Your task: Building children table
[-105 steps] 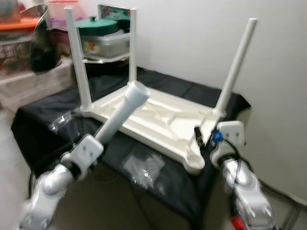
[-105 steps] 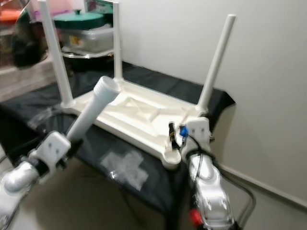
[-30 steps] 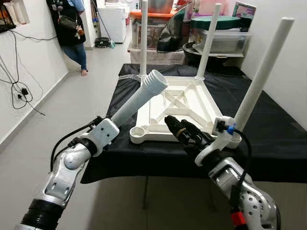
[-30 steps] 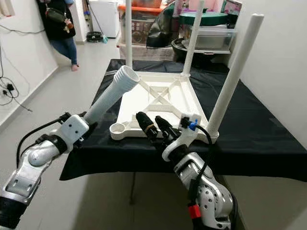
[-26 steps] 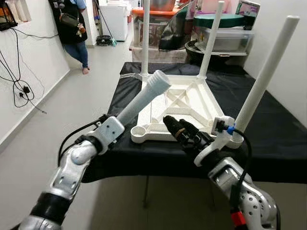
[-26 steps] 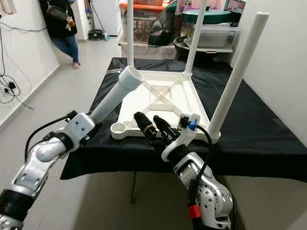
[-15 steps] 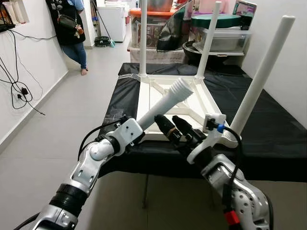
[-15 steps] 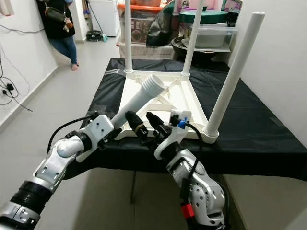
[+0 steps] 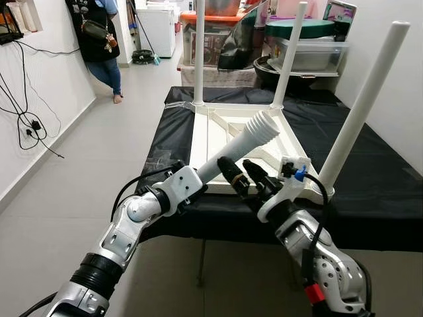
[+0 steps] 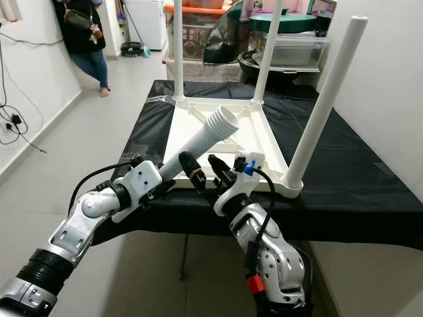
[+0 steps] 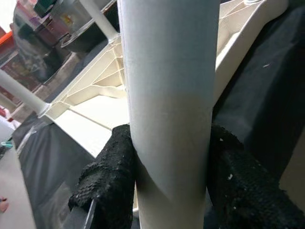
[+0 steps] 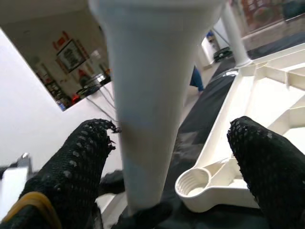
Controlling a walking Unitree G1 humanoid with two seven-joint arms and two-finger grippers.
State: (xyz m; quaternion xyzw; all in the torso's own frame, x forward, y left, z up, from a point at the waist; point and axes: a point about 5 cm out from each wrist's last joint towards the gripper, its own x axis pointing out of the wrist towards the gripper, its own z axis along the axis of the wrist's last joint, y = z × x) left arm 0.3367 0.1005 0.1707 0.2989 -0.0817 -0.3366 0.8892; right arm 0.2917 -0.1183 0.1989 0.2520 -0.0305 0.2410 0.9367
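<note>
A white children's table (image 9: 225,129) lies upside down on a black-covered table (image 9: 377,178), with three white legs standing up from its corners. My left gripper (image 9: 200,179) is shut on a loose white leg (image 9: 241,142), which slants up and to the right over the near edge. In the left wrist view both fingers (image 11: 112,176) press against the loose leg (image 11: 167,95). My right gripper (image 9: 242,176) is open beside the left one. The loose leg (image 12: 147,95) passes just beyond the tips of its spread fingers (image 12: 269,167). An empty threaded socket (image 12: 193,183) lies beyond them at the table's corner.
A person (image 9: 99,39) stands at the far left by the white wall, where cables (image 9: 26,119) hang. Storage boxes and bins (image 9: 301,46) are stacked behind the black-covered table. A wall rises on the right. Open floor lies to the left.
The camera has moved around the table since the oldest frames. My left gripper swung the loose leg rightward and lower, and it now sits just beyond the fingertips of my right gripper.
</note>
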